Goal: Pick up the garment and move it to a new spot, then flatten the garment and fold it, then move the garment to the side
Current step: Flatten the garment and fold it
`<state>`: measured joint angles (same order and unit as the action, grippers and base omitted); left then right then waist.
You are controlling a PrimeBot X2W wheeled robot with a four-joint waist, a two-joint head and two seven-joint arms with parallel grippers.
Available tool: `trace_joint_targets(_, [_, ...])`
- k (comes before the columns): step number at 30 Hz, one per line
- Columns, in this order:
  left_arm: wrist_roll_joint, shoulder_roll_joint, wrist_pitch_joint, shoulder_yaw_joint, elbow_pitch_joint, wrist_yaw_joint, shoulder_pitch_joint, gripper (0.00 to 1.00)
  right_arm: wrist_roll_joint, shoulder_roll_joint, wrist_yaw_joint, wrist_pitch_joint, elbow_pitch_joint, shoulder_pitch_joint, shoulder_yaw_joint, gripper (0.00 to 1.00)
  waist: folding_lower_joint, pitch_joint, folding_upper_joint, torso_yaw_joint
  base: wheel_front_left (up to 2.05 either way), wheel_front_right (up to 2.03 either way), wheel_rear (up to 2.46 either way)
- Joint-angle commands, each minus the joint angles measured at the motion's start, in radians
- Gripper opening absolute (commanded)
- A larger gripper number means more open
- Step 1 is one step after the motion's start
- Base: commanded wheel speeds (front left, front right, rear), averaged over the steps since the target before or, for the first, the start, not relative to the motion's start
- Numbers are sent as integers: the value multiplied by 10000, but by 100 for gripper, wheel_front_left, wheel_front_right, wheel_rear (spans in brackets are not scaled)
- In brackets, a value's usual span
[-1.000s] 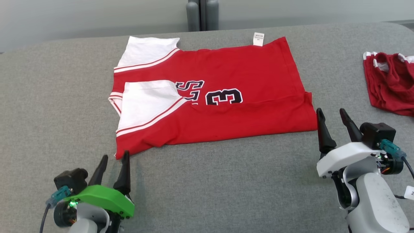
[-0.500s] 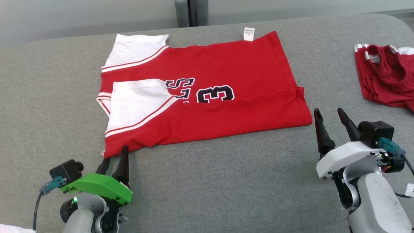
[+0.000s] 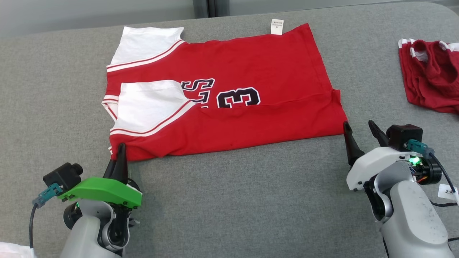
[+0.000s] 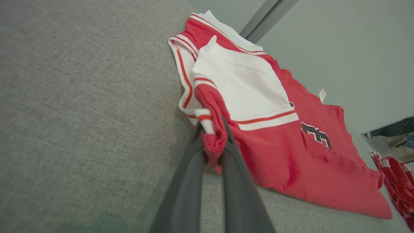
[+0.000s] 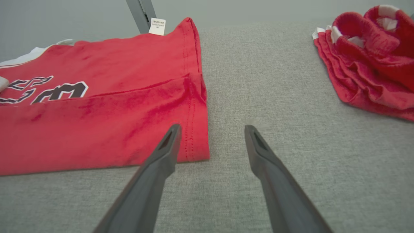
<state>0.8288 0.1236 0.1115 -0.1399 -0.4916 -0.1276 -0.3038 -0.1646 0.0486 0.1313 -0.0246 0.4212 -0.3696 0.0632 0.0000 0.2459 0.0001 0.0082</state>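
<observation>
Two claws sit at the edge of the red shirt [image 3: 272,71], lying part-folded on the grey table [image 3: 229,200]: the left claw [image 3: 120,147] pinches its corner, the right claw [image 3: 358,124] gapes wide beside the hem.

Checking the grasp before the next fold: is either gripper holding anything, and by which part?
The left gripper pinches the red jersey by its near left corner; the right gripper is open and holds nothing.

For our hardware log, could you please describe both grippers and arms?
Left gripper: green housing, two long dark fingers, black camera, teal plug, dark cable. Right gripper: white housing, same fingers and camera, green light, white tag. Both forearms pale grey.
</observation>
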Motion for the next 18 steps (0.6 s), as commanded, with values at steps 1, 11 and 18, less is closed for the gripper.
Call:
trace_joint_targets(1, [42,99,103,-73,56,-50,-226,0,122,41,-13,67,295,-251,-42,100,0,57,-1,57,0,0,0])
trace_joint_targets(11, [-54,271,621,-608,459,-52,-426,0,215,38,-13,400,2563,-1547,-405,49,0,170,-1,236,0,0,0])
trace_joint_targets(18, [-143,371,768,-854,649,-53,-509,0,1,38,-13,270,3596,-2089,-631,0,0,93,-1,191,0,0,0])
